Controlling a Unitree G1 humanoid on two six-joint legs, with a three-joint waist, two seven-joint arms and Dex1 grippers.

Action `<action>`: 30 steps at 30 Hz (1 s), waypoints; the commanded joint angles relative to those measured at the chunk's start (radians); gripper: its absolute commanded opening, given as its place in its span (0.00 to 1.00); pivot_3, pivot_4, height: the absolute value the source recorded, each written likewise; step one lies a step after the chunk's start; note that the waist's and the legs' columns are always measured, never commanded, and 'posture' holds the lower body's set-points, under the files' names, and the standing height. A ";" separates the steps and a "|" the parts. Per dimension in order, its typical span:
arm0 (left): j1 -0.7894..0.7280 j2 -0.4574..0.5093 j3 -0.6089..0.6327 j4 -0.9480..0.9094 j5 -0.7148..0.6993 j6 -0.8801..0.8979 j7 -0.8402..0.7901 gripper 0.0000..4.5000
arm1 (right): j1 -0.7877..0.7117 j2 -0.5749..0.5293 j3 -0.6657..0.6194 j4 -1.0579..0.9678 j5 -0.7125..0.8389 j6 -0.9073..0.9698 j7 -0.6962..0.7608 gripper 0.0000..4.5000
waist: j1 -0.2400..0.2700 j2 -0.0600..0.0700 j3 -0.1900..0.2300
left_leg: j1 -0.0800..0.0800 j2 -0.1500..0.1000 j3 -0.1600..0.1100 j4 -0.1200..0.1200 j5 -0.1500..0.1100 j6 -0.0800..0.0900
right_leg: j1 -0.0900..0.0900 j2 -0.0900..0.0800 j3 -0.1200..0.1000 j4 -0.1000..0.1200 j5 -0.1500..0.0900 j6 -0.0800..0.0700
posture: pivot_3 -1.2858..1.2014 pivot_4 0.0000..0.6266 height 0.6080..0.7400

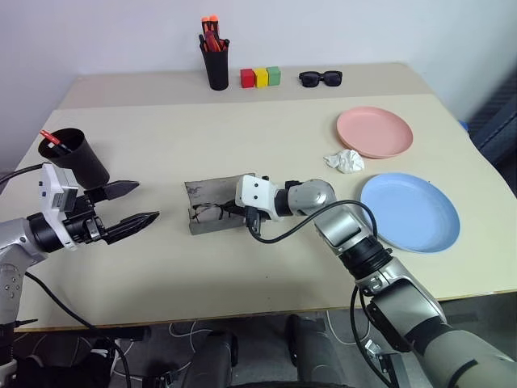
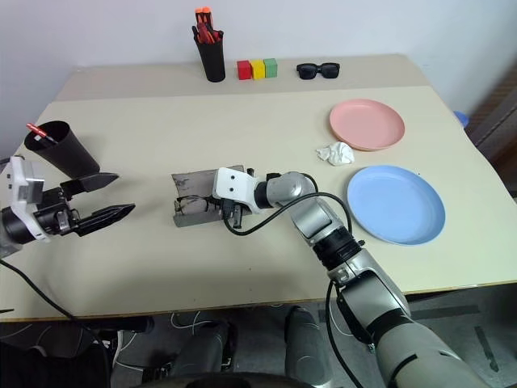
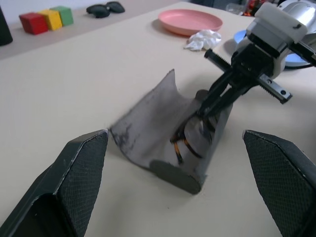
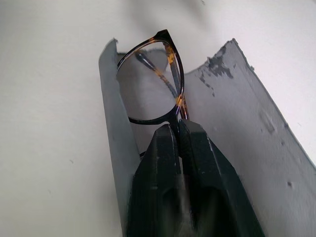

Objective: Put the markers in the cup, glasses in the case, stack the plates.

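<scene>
Glasses (image 4: 157,81): lying inside the open case (image 3: 163,143), one lens standing up against its wall; thin dark frame with tortoise flecks near the bridge.
Case: grey hard shell, hinged open, resting on the desk (image 1: 266,129) near its middle, between my two arms.
Right end effector (image 4: 178,129): fingers almost together on the frame at the bridge, grasping the glasses down in the case trough.
Left end effector (image 1: 129,204): released, fingers spread wide, hovering just beside the case on the cup (image 1: 74,155) side, holding nothing.
Handling, glasses: I judge them light, springy and fragile; lenses scratch and the thin wire bends, so the bridge is the proper hold, with gentle pressure only.
Handling, case: I judge it stiff and light, likely to skid on the smooth desk when pushed; best taken by the lid edge when closing.
Risk: an upright lens may be caught by the lid.
</scene>
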 commanded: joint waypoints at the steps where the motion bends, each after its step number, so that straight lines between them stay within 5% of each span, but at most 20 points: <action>1: -0.011 0.005 0.010 0.001 0.001 -0.026 -0.008 1.00 | -0.016 0.011 -0.024 -0.017 0.016 -0.006 -0.005 0.41 | 0.001 0.000 0.000 | 0.000 0.000 0.000 0.000 0.000 0.000 | 0.000 0.000 0.000 0.000 0.000 0.000 | 0.52 0.24 1.00; 6: -0.041 0.003 -0.007 0.015 0.008 -0.027 0.006 1.00 | -0.039 0.015 -0.070 -0.008 0.034 0.015 -0.028 0.95 | 0.002 0.000 0.000 | 0.000 0.000 0.000 0.000 0.000 0.000 | 0.000 0.000 0.000 0.000 0.000 0.000 | 0.52 0.24 1.00; 7: -0.052 0.001 -0.012 0.021 0.010 -0.020 0.019 1.00 | -0.044 0.017 -0.087 -0.008 0.046 0.022 -0.033 0.99 | 0.002 0.000 0.000 | 0.000 0.000 0.000 0.000 0.000 0.000 | 0.000 0.000 0.000 0.000 0.000 0.000 | 0.52 0.24 1.00; 12: -0.162 -0.018 -0.060 0.071 0.014 0.044 0.106 1.00 | -0.051 0.029 -0.304 -0.104 0.283 0.107 -0.031 0.99 | 0.004 0.000 0.000 | 0.000 0.000 0.000 0.000 0.000 -0.001 | 0.000 0.000 0.000 0.000 0.000 0.000 | 0.52 0.24 1.00; 19: -0.300 -0.096 -0.152 0.134 0.061 0.102 0.220 1.00 | 0.026 -0.039 -0.449 -0.262 0.438 0.236 -0.059 0.99 | 0.007 0.000 0.000 | 0.000 0.000 -0.001 0.000 0.000 -0.001 | 0.000 0.000 0.000 0.000 0.000 0.000 | 0.52 0.24 1.00; 22: -0.351 -0.134 -0.236 0.175 0.135 0.066 0.244 0.81 | 0.167 -0.118 -0.479 -0.460 0.538 0.353 -0.037 1.00 | 0.012 0.000 0.000 | 0.000 -0.001 -0.001 0.000 0.000 -0.001 | 0.001 0.000 0.000 0.000 0.000 0.000 | 0.52 0.24 1.00; 29: -0.596 -0.250 -0.311 0.455 0.276 -0.001 0.381 0.01 | 0.517 -0.360 -0.605 -0.785 0.730 0.497 0.030 1.00 | 0.033 -0.001 0.000 | -0.001 -0.001 0.000 0.003 0.000 0.000 | 0.003 0.000 0.000 -0.001 0.000 0.001 | 0.52 0.24 1.00; 30: -0.631 -0.265 -0.318 0.493 0.287 -0.002 0.390 0.01 | 0.535 -0.371 -0.623 -0.799 0.753 0.509 0.017 1.00 | 0.032 -0.001 0.000 | 0.001 -0.001 0.000 0.003 0.000 0.000 | 0.004 0.000 0.000 -0.002 0.000 0.001 | 0.52 0.24 1.00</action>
